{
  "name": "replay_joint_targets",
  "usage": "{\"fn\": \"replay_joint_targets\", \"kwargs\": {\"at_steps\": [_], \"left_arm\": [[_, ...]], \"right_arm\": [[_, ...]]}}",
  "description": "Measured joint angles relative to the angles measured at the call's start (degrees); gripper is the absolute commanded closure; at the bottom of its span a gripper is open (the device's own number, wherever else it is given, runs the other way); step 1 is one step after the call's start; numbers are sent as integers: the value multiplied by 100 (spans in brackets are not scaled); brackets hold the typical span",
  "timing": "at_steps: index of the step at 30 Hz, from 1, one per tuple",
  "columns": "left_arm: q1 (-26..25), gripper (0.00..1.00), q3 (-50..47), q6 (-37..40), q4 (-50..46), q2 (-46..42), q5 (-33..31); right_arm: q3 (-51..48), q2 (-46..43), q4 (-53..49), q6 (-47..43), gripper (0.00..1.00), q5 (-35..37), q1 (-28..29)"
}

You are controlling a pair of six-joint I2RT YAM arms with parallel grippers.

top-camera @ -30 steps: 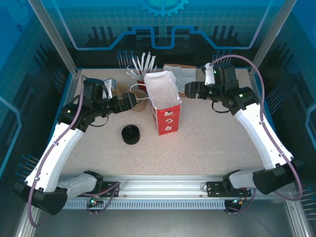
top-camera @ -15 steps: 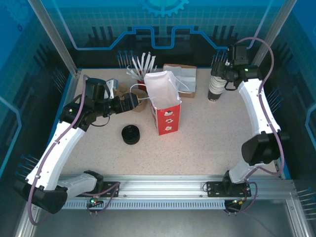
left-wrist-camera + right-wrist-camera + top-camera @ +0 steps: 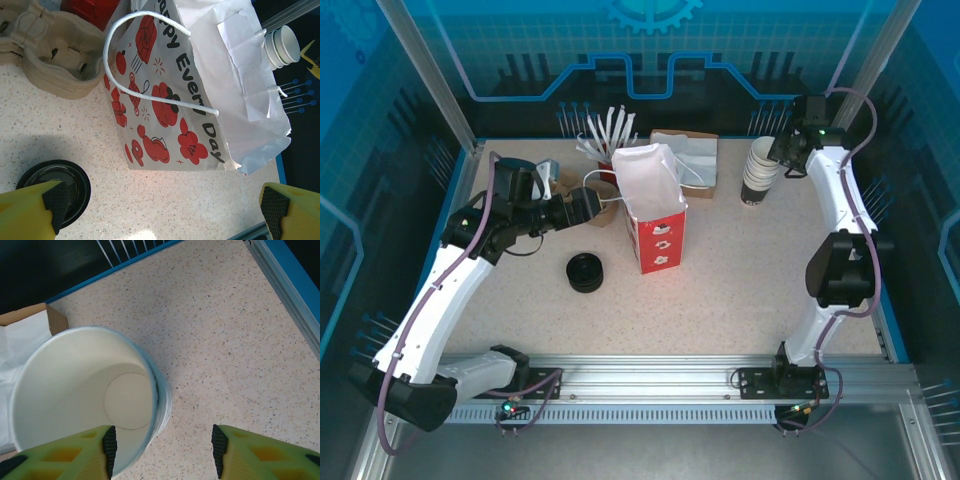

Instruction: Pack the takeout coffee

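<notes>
The takeout coffee is out of view. A stack of white-rimmed empty cups [image 3: 757,180] stands at the back right. My right gripper [image 3: 772,158] hangs over it, open. In the right wrist view the top cup [image 3: 75,385] is empty, and the right gripper [image 3: 163,452] straddles its near wall, one finger inside the rim and one over the table. A red-and-white paper bag [image 3: 655,215] stands open mid-table. My left gripper [image 3: 588,207] is open beside the bag's left side; in the left wrist view the left gripper [image 3: 165,202] has bare table between its fingers.
A flat black lid stack [image 3: 585,272] lies in front of the left gripper, by its left finger [image 3: 52,200]. Pulp cup carriers [image 3: 55,55] sit at the back left, white stirrers [image 3: 605,135] and a cardboard box [image 3: 695,150] behind the bag. A blue wall edge [image 3: 285,285] runs close to the cups.
The right arm has swung from beside the bag to the back right, over the cup stack, and its jaws have narrowed. The left arm has stayed put.
</notes>
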Motion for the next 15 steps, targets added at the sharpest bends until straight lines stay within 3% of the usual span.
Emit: {"fn": "replay_joint_targets", "kwargs": {"at_steps": [15], "left_arm": [[0, 1, 0, -17, -2, 55, -2]], "right_arm": [[636, 560, -33, 17, 65, -402, -94]]}}
